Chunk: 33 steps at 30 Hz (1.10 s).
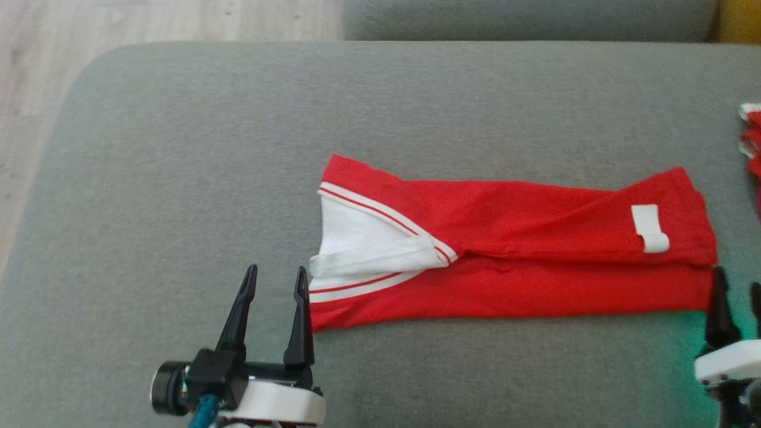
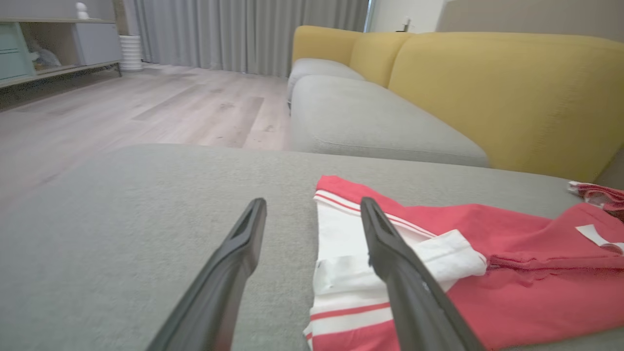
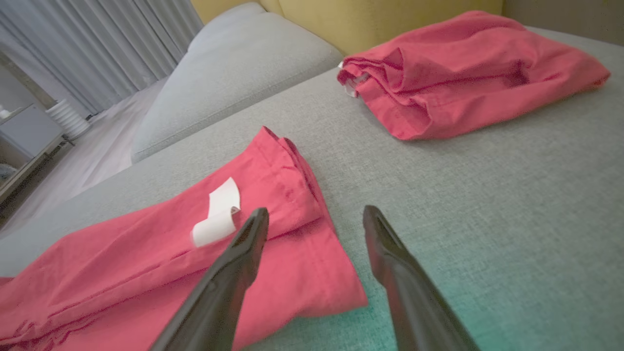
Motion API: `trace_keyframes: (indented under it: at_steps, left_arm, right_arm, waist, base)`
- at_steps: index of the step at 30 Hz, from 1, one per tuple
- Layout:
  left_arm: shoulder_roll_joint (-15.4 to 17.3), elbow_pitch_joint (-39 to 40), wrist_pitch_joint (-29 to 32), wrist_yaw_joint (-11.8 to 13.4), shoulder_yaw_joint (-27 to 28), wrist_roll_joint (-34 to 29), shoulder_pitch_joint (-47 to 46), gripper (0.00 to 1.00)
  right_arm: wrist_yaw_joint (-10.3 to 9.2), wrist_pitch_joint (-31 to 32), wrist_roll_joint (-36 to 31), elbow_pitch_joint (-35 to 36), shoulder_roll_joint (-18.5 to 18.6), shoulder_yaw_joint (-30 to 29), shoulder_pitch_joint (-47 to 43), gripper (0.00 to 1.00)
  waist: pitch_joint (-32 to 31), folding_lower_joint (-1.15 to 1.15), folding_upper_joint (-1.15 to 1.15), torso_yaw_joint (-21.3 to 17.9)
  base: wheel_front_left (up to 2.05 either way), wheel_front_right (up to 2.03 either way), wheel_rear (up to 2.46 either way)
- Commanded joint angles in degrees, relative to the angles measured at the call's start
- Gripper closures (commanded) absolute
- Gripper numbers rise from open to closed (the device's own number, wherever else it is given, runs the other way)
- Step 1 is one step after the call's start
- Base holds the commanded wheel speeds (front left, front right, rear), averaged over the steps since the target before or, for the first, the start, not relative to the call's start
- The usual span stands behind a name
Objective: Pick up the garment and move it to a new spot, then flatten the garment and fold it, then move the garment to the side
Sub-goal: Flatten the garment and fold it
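The left gripper (image 1: pixel 277 270) is hovering at the near-left corner, its fingers spread wide and empty, with one finger just beside the white-striped end. The red garment (image 1: pixel 523 238) is lying on the grey cushion (image 1: pixel 178 148) as a long, narrow strip, its long axis running left to right between the arms. A white label (image 1: pixel 649 229) is sitting near its right end, with no readable writing. The right gripper (image 3: pixel 316 213) is waiting at that end, also wide and empty. Each arm is nearest its own end.

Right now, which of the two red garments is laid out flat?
The long red garment with the white tag, stretched flat across the cushion. The other red garment sits bunched in a heap off to its right.
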<state>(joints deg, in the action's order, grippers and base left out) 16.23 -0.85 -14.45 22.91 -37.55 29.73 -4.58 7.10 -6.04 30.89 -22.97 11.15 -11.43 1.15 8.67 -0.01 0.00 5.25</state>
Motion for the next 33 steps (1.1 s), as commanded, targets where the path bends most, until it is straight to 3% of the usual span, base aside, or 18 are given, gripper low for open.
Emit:
trace_keyframes:
  at_steps: [1,12,13,14,15,21,27,33]
  left_arm:
    - [-1.01,2.37,-0.53,-0.76,4.44,-2.99,-1.17,0.00]
    - [-6.40,2.76,-0.54,-5.46,9.57,-18.21,2.38,0.00]
    - [-6.82,2.63,-0.54,-5.90,9.88,-18.74,2.63,0.00]
    - [-7.21,2.44,-0.54,-6.32,10.21,-19.20,2.87,0.00]
    - [-7.54,2.14,-0.54,-6.74,10.56,-19.54,3.12,0.00]
    - [-9.13,1.07,-0.54,-9.09,12.68,-21.10,3.88,0.00]
    - [-10.21,1.03,-0.54,-11.01,14.35,-22.49,3.58,0.00]
    - [-10.85,0.70,-0.54,-12.52,15.81,-23.41,3.60,0.00]
  right_arm:
    - [0.39,0.24,-0.72,0.60,0.73,-0.67,2.72,0.00]
    - [0.39,7.40,-7.81,-12.32,2.06,-8.55,9.34,0.00]
    - [0.39,8.33,-8.27,-13.23,1.82,-8.72,9.81,0.24]
    - [0.39,9.33,-8.50,-13.83,1.52,-8.53,10.22,0.81]
    - [0.39,9.98,-8.38,-13.87,1.20,-7.97,10.64,1.00]
    - [0.39,9.22,-6.95,-12.12,1.77,-7.82,11.58,1.00]
    - [0.39,9.19,-6.28,-10.90,6.96,-9.92,11.99,1.00]
    - [0.39,13.41,-2.16,-1.24,7.96,-8.21,13.68,1.00]
  waist:
    - [-0.55,0.01,0.00,2.12]
    - [0.01,0.01,0.00,6.80]
    - [-0.02,0.01,0.00,6.94]
    - [-0.07,0.01,0.00,7.05]
    - [-0.13,0.01,0.00,7.06]
    - [-0.73,0.01,0.00,5.54]
    - [-1.02,0.01,0.00,3.60]
    - [-1.19,0.01,0.00,2.06]
  base:
    - [0.00,0.00,0.00]
    - [0.00,0.00,0.00]
    - [0.00,0.00,0.00]
    - [0.00,0.00,0.00]
    - [0.00,0.00,0.00]
    - [0.00,0.00,0.00]
    - [0.00,0.00,0.00]
    - [0.00,0.00,0.00]
